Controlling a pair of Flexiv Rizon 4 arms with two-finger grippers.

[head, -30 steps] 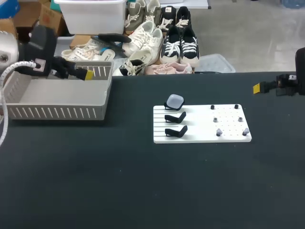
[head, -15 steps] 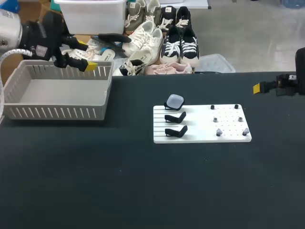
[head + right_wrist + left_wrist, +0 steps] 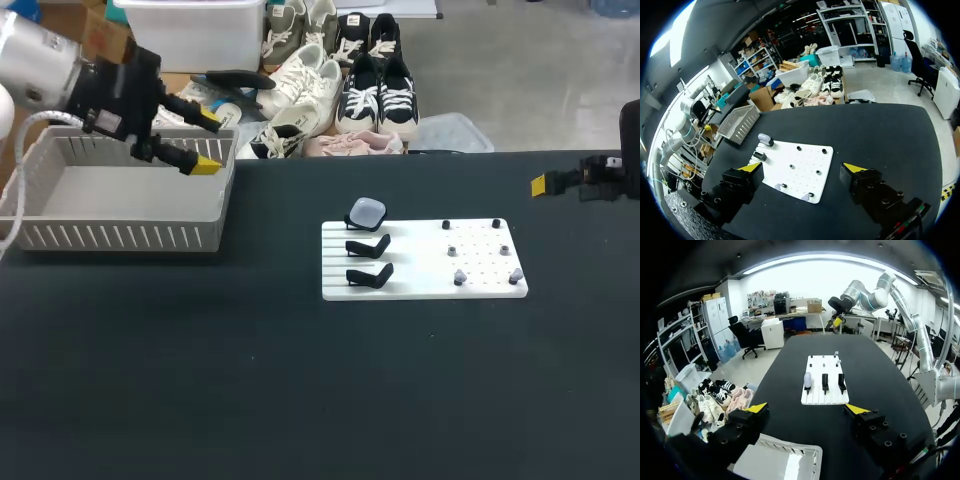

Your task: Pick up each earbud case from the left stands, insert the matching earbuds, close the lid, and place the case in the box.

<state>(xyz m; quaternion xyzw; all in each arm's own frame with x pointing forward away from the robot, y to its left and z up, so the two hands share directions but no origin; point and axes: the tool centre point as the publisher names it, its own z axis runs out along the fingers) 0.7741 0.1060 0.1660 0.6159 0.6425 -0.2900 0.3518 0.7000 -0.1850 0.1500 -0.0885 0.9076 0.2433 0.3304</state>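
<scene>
the only earbud case seen, perched on the rearmost stand of the white board, is placed in the head view at about 4 o'clock from the left gripper, its empty fingers spread apart over the box, and at about 9 o'clock from the right gripper, likewise spread and empty, with neither judged clearly nearer.

Even, bright overhead light in all three views; the black table reads matte and dark, with only faint, soft shadows beside the white board. Left wrist view: the basket floor nearly washes out to white, and the white board is the brightest patch on the table.
</scene>
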